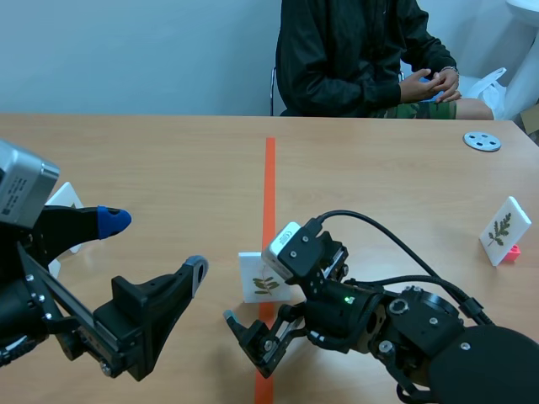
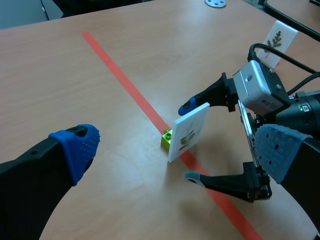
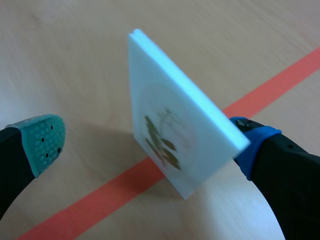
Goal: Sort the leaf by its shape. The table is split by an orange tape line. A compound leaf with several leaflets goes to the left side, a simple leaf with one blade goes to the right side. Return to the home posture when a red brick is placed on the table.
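— Card position, please?
— Your leaf card (image 1: 257,282) stands upright on a small green brick (image 2: 166,138), right on the orange tape line (image 1: 269,194) (the print shows a stem with several leaflets).
— And my right gripper (image 3: 150,142)?
— Spread wide with the card between its fingers. The teal pad (image 3: 45,140) is clear of the card. The blue pad (image 3: 252,137) sits at the card's edge, and I can't tell you whether it touches.
— Left gripper (image 1: 156,244)?
— Spread too, nothing between its fingers, hanging over the table's left side, apart from the card.
— Anything else?
— A second card (image 1: 505,225) on a pink brick (image 1: 509,252) at the far right, a grey disc (image 1: 482,140) beyond it, and a person (image 1: 354,59) seated across from you.
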`<action>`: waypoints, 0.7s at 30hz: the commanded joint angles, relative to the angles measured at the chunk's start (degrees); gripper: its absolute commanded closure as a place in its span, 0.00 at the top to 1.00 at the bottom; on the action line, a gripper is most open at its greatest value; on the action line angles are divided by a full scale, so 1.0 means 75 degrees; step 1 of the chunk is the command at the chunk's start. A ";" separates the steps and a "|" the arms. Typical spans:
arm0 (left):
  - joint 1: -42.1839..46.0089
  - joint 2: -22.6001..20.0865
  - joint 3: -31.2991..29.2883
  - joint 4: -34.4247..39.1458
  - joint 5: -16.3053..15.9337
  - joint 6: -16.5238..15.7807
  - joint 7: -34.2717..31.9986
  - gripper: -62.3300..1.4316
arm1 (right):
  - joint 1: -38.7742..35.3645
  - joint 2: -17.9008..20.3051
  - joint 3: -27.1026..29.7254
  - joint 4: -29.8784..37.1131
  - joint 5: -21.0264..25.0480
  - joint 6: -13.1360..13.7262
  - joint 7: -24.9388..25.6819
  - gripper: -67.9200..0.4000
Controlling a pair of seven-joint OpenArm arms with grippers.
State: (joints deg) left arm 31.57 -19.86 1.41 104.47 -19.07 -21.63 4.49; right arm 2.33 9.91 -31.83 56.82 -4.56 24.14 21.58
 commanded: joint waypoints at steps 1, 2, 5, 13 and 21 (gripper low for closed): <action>-0.0003 0.0017 -0.0047 0.0029 -0.0047 -0.0017 -0.0114 1.00 | 0.0090 -0.0029 -0.0087 0.0114 0.0085 -0.0114 0.0114 1.00; -0.0003 0.0017 -0.0047 0.0029 -0.0047 -0.0017 -0.0114 1.00 | 0.0090 -0.0026 -0.0119 0.0114 0.0082 -0.0117 0.0111 1.00; -0.0003 0.0017 -0.0047 0.0029 -0.0047 -0.0017 -0.0128 1.00 | 0.0090 -0.0029 -0.0157 0.0114 0.0082 -0.0134 0.0102 0.79; -0.0026 0.0017 -0.0047 0.0029 0.0035 -0.0017 -0.0140 1.00 | 0.0047 0.0032 -0.0160 0.0114 0.0082 -0.0219 -0.0038 0.60; -0.0044 0.0017 -0.0047 0.0029 0.0035 -0.0015 -0.0227 1.00 | 0.0026 0.0035 -0.0160 0.0114 0.0082 -0.0254 -0.0029 0.41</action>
State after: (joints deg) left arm 31.53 -19.86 1.41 104.47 -18.26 -21.61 3.64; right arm 1.98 10.02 -33.12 56.84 -4.54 22.26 20.43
